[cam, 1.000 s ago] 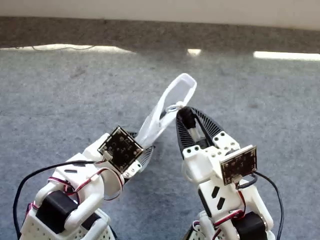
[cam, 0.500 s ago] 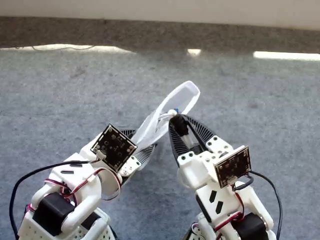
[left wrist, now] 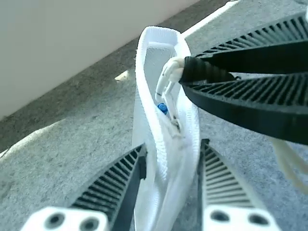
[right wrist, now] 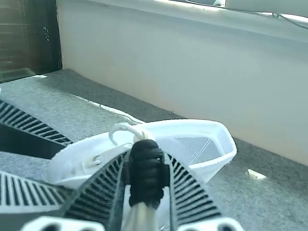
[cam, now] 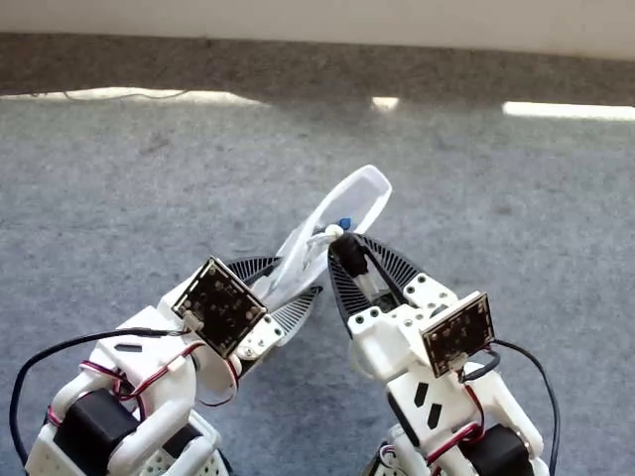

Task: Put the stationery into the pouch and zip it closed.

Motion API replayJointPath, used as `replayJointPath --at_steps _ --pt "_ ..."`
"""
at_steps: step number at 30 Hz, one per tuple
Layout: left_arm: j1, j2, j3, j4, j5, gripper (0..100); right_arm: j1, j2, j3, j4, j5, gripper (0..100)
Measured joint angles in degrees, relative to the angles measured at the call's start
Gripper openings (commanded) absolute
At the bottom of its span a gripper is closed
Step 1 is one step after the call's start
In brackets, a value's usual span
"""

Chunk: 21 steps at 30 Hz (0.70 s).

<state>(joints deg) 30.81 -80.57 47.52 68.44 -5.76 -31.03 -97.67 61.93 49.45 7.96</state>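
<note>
A white mesh pouch point(cam: 362, 193) stands tilted up off the grey table between my two grippers. A small blue item point(cam: 344, 224) shows inside its mouth, seen in the left wrist view as a blue spot point(left wrist: 162, 108). My left gripper point(cam: 296, 280) is at the pouch's lower end, open, with a finger on either side of the pouch point(left wrist: 149, 62). My right gripper point(cam: 342, 248) is shut on the black wrap of a white cord bundle at the pouch's point(right wrist: 192, 144) open mouth. From the left wrist that gripper point(left wrist: 192, 72) is seen pinching the wrap beside the cord's white looped end.
Grey carpet-like table surface point(cam: 516, 218) lies all around. A pale wall point(cam: 317, 20) runs along the far edge, with a thin cable point(cam: 109, 94) at the back left.
My right gripper has moved the cord bundle leftward and a little nearer along the pouch. My left gripper's fingers have spread apart and that arm has pulled back slightly.
</note>
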Motion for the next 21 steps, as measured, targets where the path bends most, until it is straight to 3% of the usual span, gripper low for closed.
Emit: replayJointPath --at_steps 10,21 --pt "0.5 0.2 0.0 -0.2 0.1 0 0.0 0.0 -0.1 -0.4 0.0 0.5" --pt "0.6 0.0 1.0 -0.3 -4.1 0 1.3 0.0 0.1 -1.1 0.0 0.5"
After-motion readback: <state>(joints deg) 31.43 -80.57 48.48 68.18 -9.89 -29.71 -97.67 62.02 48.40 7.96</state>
